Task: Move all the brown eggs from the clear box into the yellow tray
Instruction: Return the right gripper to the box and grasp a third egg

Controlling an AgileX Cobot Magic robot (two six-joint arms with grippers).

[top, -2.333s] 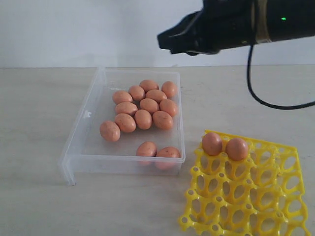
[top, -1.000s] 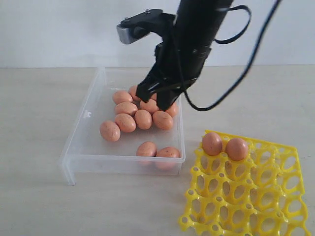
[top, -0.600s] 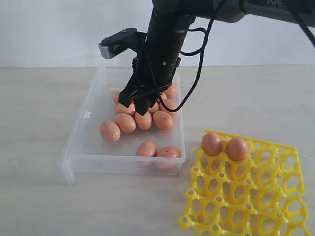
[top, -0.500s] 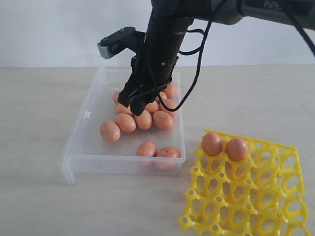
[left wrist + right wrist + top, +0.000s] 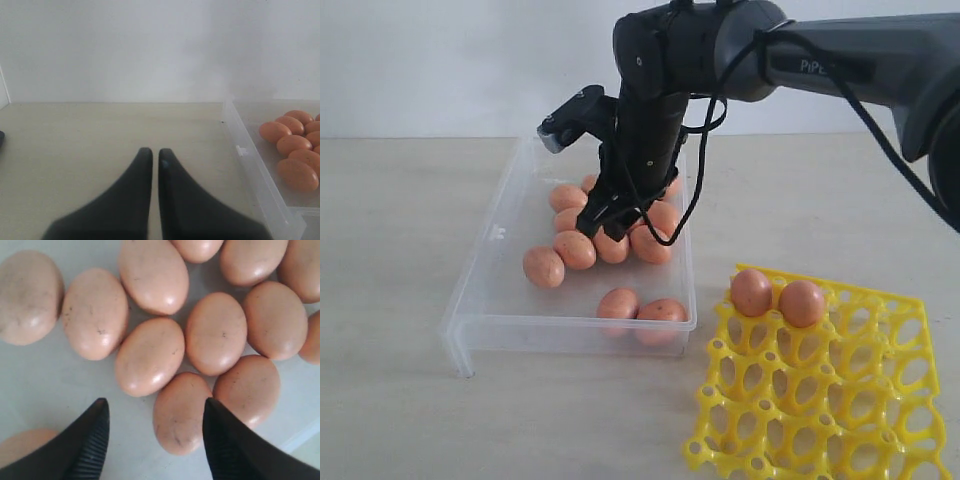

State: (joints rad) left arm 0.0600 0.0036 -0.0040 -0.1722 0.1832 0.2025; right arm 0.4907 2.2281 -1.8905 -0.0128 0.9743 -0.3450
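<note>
Several brown eggs (image 5: pixel 574 249) lie in the clear box (image 5: pixel 483 262), most of them bunched at its far end. Two more brown eggs (image 5: pixel 751 291) sit in the back cups of the yellow tray (image 5: pixel 820 400). My right gripper (image 5: pixel 605 228) hangs low inside the box over the bunch. In the right wrist view it (image 5: pixel 155 405) is open, with one egg (image 5: pixel 180 412) lying between its fingers, closer to one of them (image 5: pixel 220 440). My left gripper (image 5: pixel 154 152) is shut on nothing, over bare table beside the box (image 5: pixel 250 165).
The right arm and its black cable (image 5: pixel 695 190) cross above the far end of the box. Two eggs (image 5: pixel 618 303) rest against the box's near wall. The tray lies just right of the box's near corner.
The right gripper has come down from above the box into the bunch of eggs and its jaws have opened. The eggs and the tray have not moved.
</note>
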